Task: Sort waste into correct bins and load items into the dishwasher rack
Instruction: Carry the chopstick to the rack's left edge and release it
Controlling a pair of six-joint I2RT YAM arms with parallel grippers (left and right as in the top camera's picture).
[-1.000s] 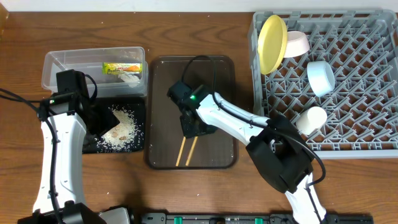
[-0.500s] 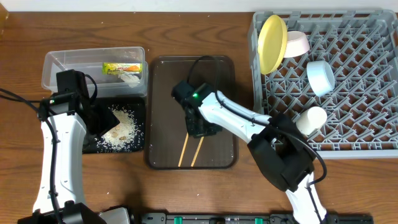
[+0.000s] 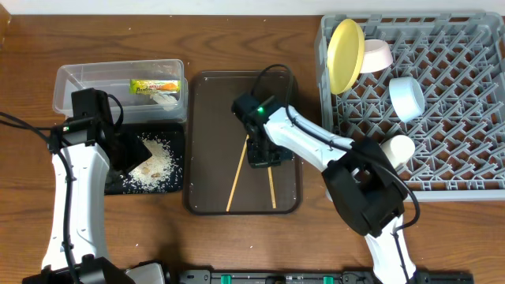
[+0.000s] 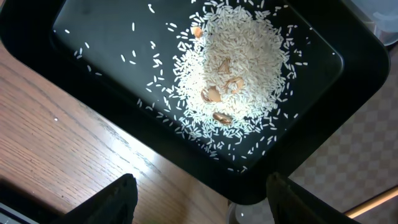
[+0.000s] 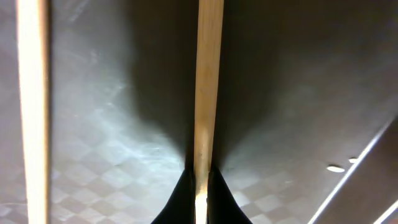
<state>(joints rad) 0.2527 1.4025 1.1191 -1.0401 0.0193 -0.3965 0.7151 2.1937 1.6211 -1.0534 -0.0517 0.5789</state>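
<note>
Black arm links are covering the left part of the glossy black tray (image 3: 175,136) from overhead. The left gripper (image 4: 202,193) is showing only as two finger stubs cut off at the bottom of its wrist view. They are standing wide apart with nothing between them, over the tray's near rim. That tray is holding a heap of rice grains (image 4: 242,68) with a few brown bits (image 4: 213,94) I can't identify. The clear tub (image 3: 65,79) just behind is holding the snack wrapper (image 3: 155,85) and a white scrap (image 3: 163,98). The grey rack (image 3: 450,126) is carrying the yellow plate (image 3: 346,54) on edge, a white bowl (image 3: 377,55) beside it, a light blue bowl (image 3: 407,98) and a pale cup (image 3: 394,150) on its side. The right gripper (image 5: 200,180) is sitting over the brown serving tray (image 3: 207,102), tips pinching the gripped chopstick (image 5: 208,93), which is running straight out from between them. Can't tell if it is touching the tray. The loose chopstick (image 5: 32,106) is lying off to the left, apart from the fingers and cut off by the frame.
</note>
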